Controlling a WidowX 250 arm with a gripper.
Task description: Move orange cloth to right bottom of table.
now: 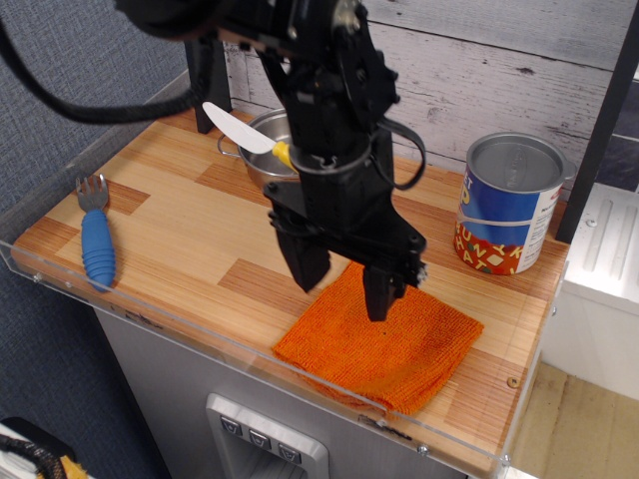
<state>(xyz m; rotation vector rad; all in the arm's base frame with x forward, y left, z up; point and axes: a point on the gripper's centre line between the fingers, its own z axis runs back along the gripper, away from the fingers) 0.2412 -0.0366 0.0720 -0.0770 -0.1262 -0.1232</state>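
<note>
The orange cloth point(384, 342) lies flat on the wooden table point(190, 235), near the front edge on the right side. My black gripper point(344, 282) hangs above the cloth's left rear part, lifted clear of it. Its two fingers point(377, 290) are spread apart and hold nothing. The arm hides part of the steel pot behind it.
A steel pot point(270, 150) holding a yellow-handled white knife point(240, 132) stands at the back. A blue and white tin can point(507, 205) stands at the back right. A blue-handled fork point(95, 235) lies at the left. A clear acrylic rim point(200, 334) edges the table.
</note>
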